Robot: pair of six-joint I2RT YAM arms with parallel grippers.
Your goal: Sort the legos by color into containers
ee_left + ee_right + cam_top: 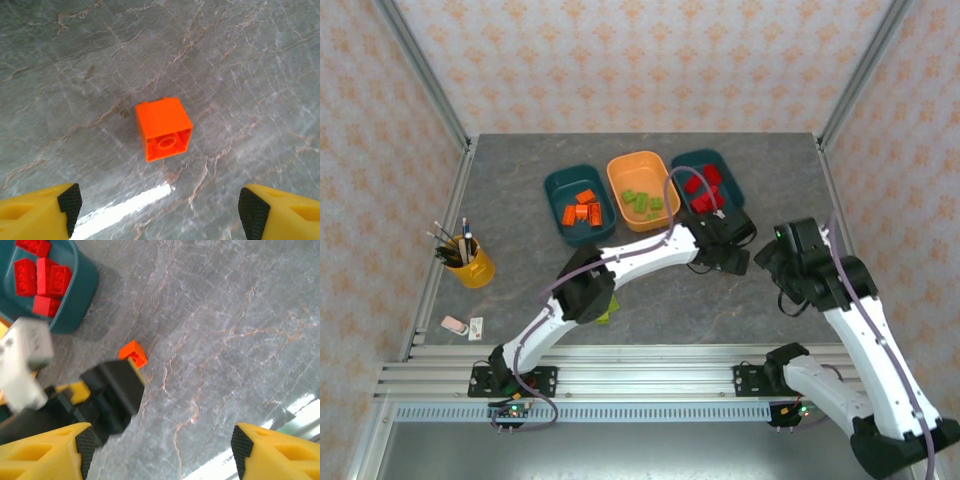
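Orange lego [163,128] lies on its side on the grey table [240,60], centred ahead of my left gripper [160,205], jaws wide and empty; risk: it sits skewed to my pads [70,201], so closing may clip a corner and skid it across the glossy top.

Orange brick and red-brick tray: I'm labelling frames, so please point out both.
orange brick [161,120], left wrist view, on its plain upper face
red-brick tray [80,295], right wrist view, on its teal outer wall
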